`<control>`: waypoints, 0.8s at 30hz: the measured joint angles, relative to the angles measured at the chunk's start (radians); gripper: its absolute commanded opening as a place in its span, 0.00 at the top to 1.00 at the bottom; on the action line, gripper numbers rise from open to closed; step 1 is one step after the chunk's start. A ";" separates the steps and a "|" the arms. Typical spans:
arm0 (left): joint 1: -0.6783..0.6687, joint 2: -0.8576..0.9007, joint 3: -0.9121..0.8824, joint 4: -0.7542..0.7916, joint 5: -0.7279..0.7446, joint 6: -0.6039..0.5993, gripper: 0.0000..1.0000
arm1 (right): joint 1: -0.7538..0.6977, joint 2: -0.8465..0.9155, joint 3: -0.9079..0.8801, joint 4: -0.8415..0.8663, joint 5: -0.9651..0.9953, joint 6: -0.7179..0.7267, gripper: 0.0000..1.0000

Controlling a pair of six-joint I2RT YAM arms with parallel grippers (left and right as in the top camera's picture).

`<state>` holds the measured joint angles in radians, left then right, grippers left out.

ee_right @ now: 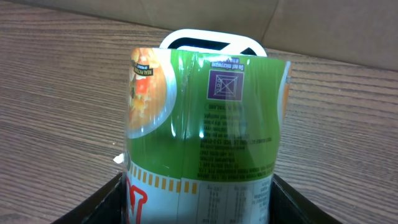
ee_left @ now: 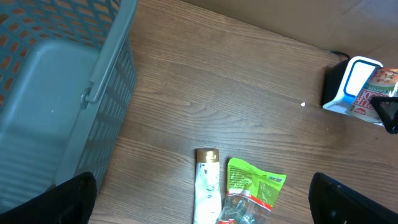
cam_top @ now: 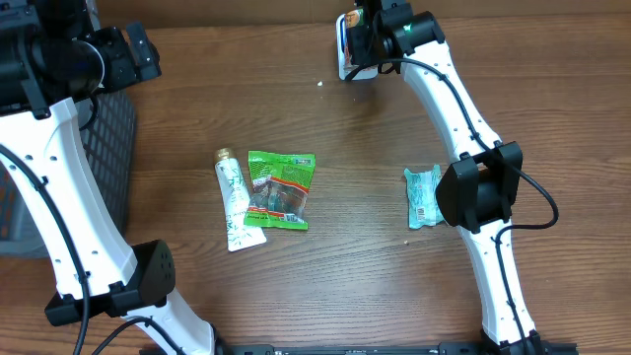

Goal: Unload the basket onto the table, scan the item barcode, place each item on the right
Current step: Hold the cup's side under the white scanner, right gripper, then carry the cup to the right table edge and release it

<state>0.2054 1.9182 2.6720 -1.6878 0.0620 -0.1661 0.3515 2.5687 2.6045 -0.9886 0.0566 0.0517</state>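
Cup (ee_right: 202,137) gripped in right end effector (ee_right: 199,202), facing scanner (ee_right: 211,38).

Mock shop checkout: a white barcode scanner (ee_left: 353,84), a grey plastic shopping basket (ee_left: 56,81), a noodle cup (ee_right: 205,143) and a snack packet (cam_top: 281,189) share a wood-grain table (cam_top: 375,286).

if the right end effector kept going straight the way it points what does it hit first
Probably the scanner, the white-framed box just behind the noodle cup held by the right end effector; the cup would touch first. The gap is unclear.
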 measured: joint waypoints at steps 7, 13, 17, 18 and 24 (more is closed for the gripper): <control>0.000 0.000 0.000 0.000 0.000 0.000 0.00 | 0.000 0.000 0.000 -0.053 0.000 0.000 0.61; 0.000 0.000 0.000 0.000 0.000 0.000 0.00 | 0.000 -0.001 0.000 -0.152 -0.008 0.027 0.70; 0.000 0.000 0.000 0.000 0.000 0.000 0.00 | 0.000 -0.025 0.000 -0.225 -0.035 0.063 0.70; 0.000 0.000 0.000 0.000 0.000 0.000 0.00 | -0.001 -0.034 0.000 -0.242 -0.039 0.069 0.69; 0.000 0.000 0.000 0.000 0.000 0.000 0.00 | -0.020 -0.213 0.000 -0.399 -0.072 0.135 0.68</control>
<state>0.2054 1.9182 2.6720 -1.6882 0.0620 -0.1665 0.3313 2.3554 2.6041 -1.3872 -0.0154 0.1864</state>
